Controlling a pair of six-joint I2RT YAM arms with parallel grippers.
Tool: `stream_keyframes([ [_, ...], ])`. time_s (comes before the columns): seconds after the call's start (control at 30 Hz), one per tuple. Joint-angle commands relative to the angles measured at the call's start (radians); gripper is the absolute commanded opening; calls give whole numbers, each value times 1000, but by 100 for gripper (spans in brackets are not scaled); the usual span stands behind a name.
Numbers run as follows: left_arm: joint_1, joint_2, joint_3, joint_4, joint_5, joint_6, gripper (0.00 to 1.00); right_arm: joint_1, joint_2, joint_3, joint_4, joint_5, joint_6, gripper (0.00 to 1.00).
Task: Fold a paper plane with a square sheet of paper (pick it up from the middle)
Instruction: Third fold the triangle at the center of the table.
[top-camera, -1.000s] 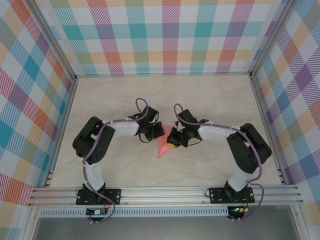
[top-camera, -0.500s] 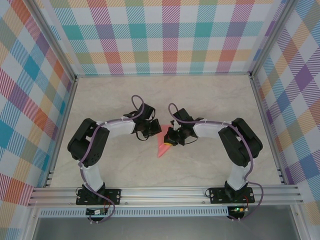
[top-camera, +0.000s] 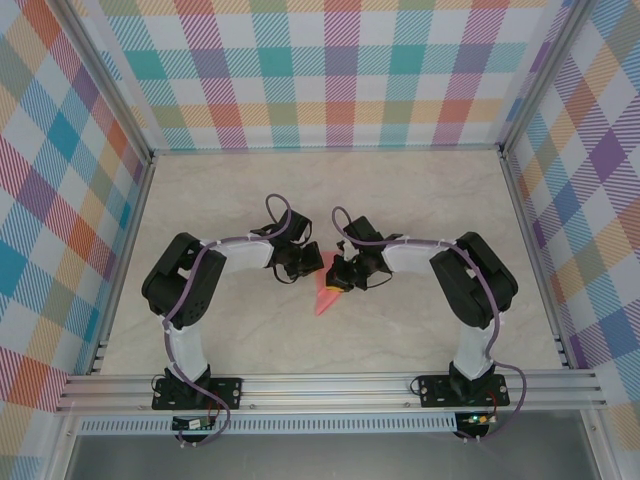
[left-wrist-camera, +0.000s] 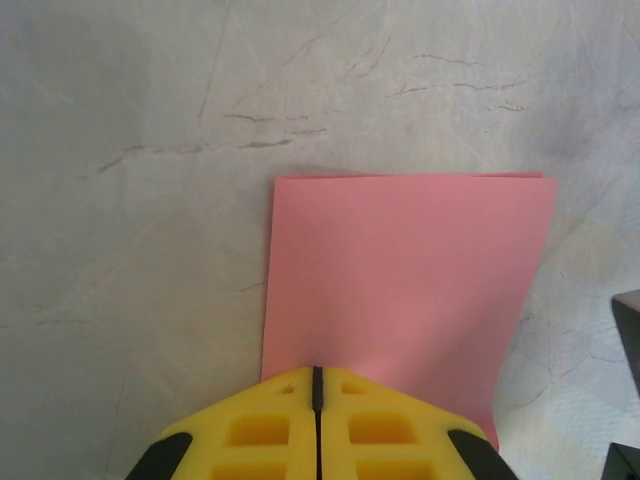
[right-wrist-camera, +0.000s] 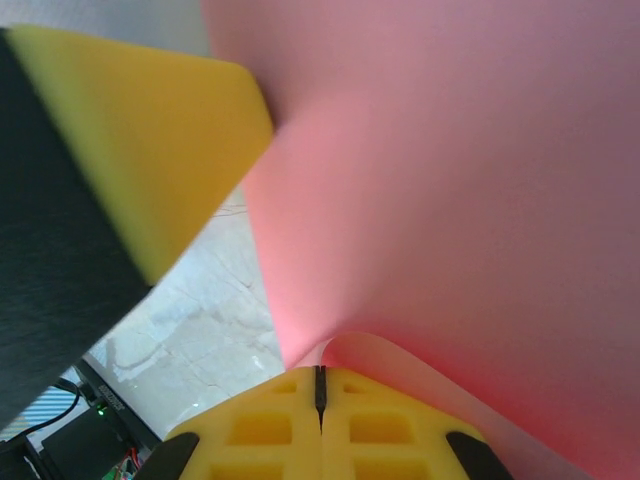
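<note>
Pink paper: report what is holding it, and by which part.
Left fingers press down on the pink paper, in from its edges; right fingers pinch a curled-up edge.

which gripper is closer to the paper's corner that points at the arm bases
Right. The right gripper pinches the paper just beyond that corner; the left gripper presses on the paper's middle part, away from the corner.

Elbows splayed outward, wrists meeting near centre of top view. Left gripper: jaws pressed together. Right gripper: clamped on pink paper.
</note>
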Motion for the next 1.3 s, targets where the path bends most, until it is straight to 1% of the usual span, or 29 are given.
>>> stream_keyframes([
  [0.0, 6, 20, 9, -17, 24, 15, 6, 6, 13, 21, -21, -8, -19, 0],
  [0.17, 6, 2, 2, -14, 34, 10, 6, 7, 5, 16, -26, -18, -23, 0],
  [0.3, 6, -64, -35, 5, 14, -13, 6, 10, -5, 13, -23, -37, -36, 0],
  [0.4, 6, -131, -97, 44, 2, -49, 7, 11, -14, 13, -29, -42, -49, 0],
  [0.53, -1, -223, -207, 109, 16, -104, 7, 11, -24, 13, -38, -38, -65, 0],
  [0.67, -27, -330, -302, 142, 33, -133, 7, 11, -21, 15, -45, -38, -70, 0],
  [0.77, -64, -381, -360, 184, 67, -174, 7, 11, -21, 15, -48, -39, -72, 0],
  [0.9, -130, -398, -412, 231, 81, -213, 6, 11, -20, 21, -52, -38, -76, 0],
  [1.0, -159, -383, -428, 261, 83, -234, 6, 12, -17, 24, -54, -37, -78, 0],
  [1.27, -198, -321, -412, 305, 85, -251, 4, 11, -13, 30, -46, -41, -79, 0],
])
